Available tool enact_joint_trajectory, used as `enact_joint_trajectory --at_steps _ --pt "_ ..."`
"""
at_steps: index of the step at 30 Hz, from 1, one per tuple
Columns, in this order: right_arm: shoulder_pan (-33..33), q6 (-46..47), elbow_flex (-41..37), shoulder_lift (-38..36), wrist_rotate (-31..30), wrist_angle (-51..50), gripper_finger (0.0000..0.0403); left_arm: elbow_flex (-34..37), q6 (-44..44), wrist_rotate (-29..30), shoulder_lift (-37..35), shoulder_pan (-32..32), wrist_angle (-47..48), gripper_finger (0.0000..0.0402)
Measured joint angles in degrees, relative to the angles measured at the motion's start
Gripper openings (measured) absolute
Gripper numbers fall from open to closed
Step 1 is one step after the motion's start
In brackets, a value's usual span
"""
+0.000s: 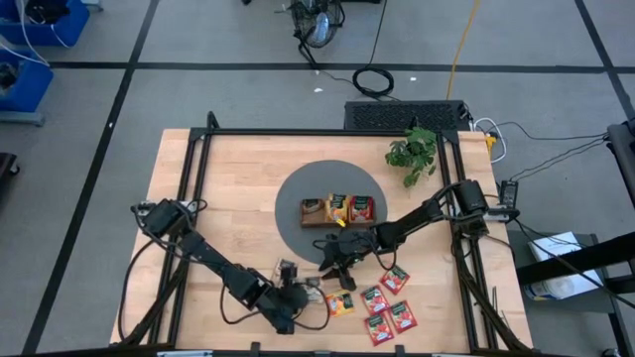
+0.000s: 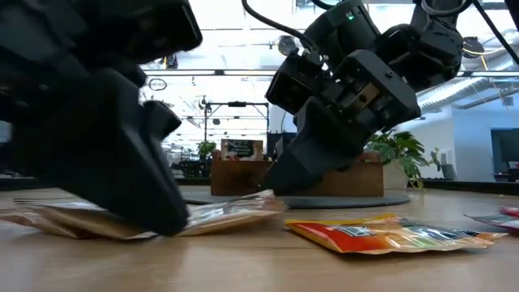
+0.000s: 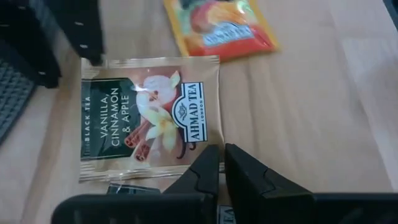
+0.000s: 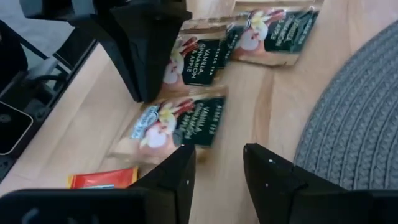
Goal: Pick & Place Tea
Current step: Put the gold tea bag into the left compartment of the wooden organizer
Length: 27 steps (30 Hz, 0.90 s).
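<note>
High view, looking straight down: the right gripper (image 1: 342, 260) hangs at the near rim of the grey round mat (image 1: 298, 188), just in front of the wooden tray (image 1: 316, 220), which already holds sachets in its compartments; the left gripper (image 1: 298, 297) sits low by the counter's (image 1: 228, 178) front edge, and red sachets (image 1: 389, 305) lie in a loose cluster to the right arm's side, with an orange-yellow sachet (image 1: 339, 303) between them and the left arm. Low view, level with the counter: the left arm's dark bulk presses down on a cream sachet (image 2: 219, 217), while the orange-yellow one (image 2: 389, 234) lies flat and free beside it (the tray shows far behind, under the right arm). Left wrist view: this arm's jaws are pressed almost together, their tips at the edge of a cream vanilla sachet (image 3: 149, 118) with dark green print reading vanilla, cinnamon and apple; whether they pinch that edge I cannot tell. This view and the right wrist view make the lettering legible. Right wrist view: the right jaws stand spread, empty, with the same cream sachet (image 4: 177, 121) lying flat just beyond their tips, two more cream ones (image 4: 273, 28) farther off, and the mat's ribbed weave to one side.
</note>
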<state>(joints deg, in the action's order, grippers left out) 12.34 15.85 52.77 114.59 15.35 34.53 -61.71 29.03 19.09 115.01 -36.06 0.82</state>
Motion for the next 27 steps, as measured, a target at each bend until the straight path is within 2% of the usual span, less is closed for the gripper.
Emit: enact_joint_trajectory --at_steps 5,8,22,27 --pt "0.02 1.23 -0.02 0.00 1.39 -1.17 0.0123 2.87 1.12 0.02 -0.12 1.84 -4.03 0.0035" --pt "0.00 2.45 -0.02 0.00 2.88 -1.56 0.0122 3.17 1.52 -0.15 -0.12 2.38 -4.11 0.0035" --pt "-0.66 5.31 0.09 -0.20 2.94 -4.55 0.0111 3.28 0.82 0.11 0.01 2.39 -4.32 0.0035" --pt "-0.76 6.45 0.10 -0.22 5.49 -4.80 0.0105 3.28 1.09 0.64 0.06 2.80 -4.40 0.0035"
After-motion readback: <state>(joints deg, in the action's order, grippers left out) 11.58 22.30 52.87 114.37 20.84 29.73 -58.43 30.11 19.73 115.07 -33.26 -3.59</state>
